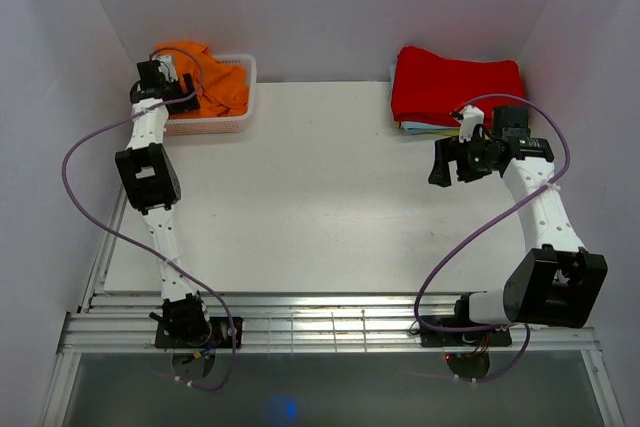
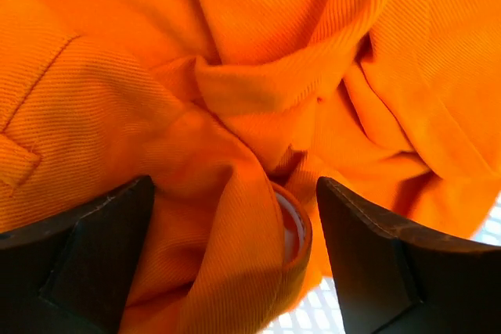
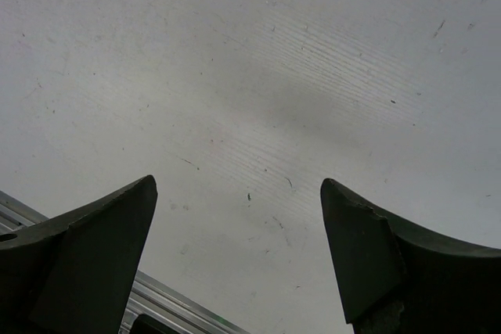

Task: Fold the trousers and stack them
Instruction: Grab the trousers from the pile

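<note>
Top external view: bright orange trousers point(image 1: 218, 85), crumpled in a heap inside a white basket point(image 1: 215, 127) at the far left corner of the tabletop point(image 1: 300, 207), piled above the rim. At the basket's left end, over the heap: left gripper point(image 1: 160, 75), opening hard to judge from this angle. At the far right of the tabletop, well apart from the basket: red folded cloth point(image 1: 455, 87). Just in front of it, above bare tabletop: right gripper point(image 1: 447, 160), holding nothing. Left wrist view: left gripper point(image 2: 233, 185) spread wide, dark fingers point(image 2: 86, 252) on either side of a twisted ridge of the trousers point(image 2: 258, 60), with cloth between them but not clamped. At lower right, under the cloth: mesh of the basket point(image 2: 313, 314). Right wrist view: right gripper point(image 3: 235, 185) wide apart and empty, fingers point(image 3: 376, 263) over scuffed white tabletop point(image 3: 250, 76). At lower left: metal rail point(image 3: 156, 303).
</note>
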Motion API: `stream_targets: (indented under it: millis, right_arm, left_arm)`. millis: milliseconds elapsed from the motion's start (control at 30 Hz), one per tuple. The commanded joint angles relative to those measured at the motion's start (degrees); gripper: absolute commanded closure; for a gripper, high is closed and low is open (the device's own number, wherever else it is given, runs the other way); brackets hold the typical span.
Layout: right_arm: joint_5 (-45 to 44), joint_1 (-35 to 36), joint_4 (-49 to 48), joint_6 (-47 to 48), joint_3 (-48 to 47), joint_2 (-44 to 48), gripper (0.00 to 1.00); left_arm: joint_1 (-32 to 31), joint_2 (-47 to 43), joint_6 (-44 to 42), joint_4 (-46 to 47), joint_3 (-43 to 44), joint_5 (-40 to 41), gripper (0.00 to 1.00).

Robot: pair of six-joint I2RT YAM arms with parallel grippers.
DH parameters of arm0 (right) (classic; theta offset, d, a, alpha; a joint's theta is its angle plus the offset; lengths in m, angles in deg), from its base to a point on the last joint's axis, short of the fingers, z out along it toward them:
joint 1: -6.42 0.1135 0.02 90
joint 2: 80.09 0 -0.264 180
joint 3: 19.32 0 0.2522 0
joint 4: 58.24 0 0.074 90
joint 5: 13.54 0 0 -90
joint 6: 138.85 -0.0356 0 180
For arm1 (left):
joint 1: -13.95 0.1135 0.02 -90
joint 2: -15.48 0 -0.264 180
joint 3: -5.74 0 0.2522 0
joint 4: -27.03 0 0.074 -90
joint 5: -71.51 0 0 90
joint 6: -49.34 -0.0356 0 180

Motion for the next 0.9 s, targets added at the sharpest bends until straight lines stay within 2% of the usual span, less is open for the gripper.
stream_targets:
  millis: [0,33,67,133,167,267,300,333,500,533,633,667,867]
  right_arm:
    - [-1.22,0.10,0.10,-0.35,-3.50,0.02,0.10]
    - [-1.40,0.10,0.18,-0.35,-3.67,-0.07,0.10]
    - [-1.49,0.10,0.18,-0.44,-3.85,-0.16,0.10]
    - [-2.10,0.10,0.27,-0.44,-4.37,-0.42,0.10]
    - [-2.19,0.10,0.45,-0.53,-4.55,-0.51,0.10]
    - [-2.37,0.10,0.45,-0.62,-4.99,-0.42,0.10]
    - [-2.28,0.10,0.45,-0.70,-4.99,-0.42,0.10]
    - [-2.28,0.10,0.53,-0.79,-4.99,-0.42,0.10]
    - [-1.93,0.10,0.45,-0.88,-4.64,0.89,0.10]
    - [-1.84,0.10,0.45,-0.97,-4.55,1.16,0.10]
    - [-1.75,0.10,0.53,-0.88,-4.20,2.30,0.10]
    - [-1.75,0.10,0.36,-0.79,-3.94,2.56,0.10]
    - [-1.66,0.10,0.27,-0.79,-3.58,4.23,0.10]
  left_arm:
    - [-2.20,3.97,-3.91,1.12,1.39,3.49,0.07]
    - [-2.73,4.33,-5.06,1.30,1.57,4.63,0.11]
    - [-3.17,4.60,-6.12,1.65,1.74,6.64,0.26]
    - [-4.05,4.95,-7.27,2.00,1.75,7.80,0.42]
    - [-4.14,4.86,-7.10,2.26,1.83,7.72,0.57]
    - [-4.23,3.37,-4.91,3.05,2.97,7.10,0.82]
    - [-4.23,2.67,-3.77,3.49,3.15,6.23,0.94]
    - [-4.31,0.40,-3.06,4.19,3.33,5.61,1.00]
    - [-4.14,-9.01,2.65,12.53,2.72,-2.02,1.00]
    - [-4.14,-11.03,4.22,14.90,1.93,-5.52,1.00]
    - [-4.23,-19.29,7.91,27.54,-4.21,-9.67,1.00]
    - [-4.23,-20.87,8.89,33.84,-5.97,-9.95,1.00]
    - [-4.23,-24.23,12.41,45.91,-1.68,-8.99,1.00]
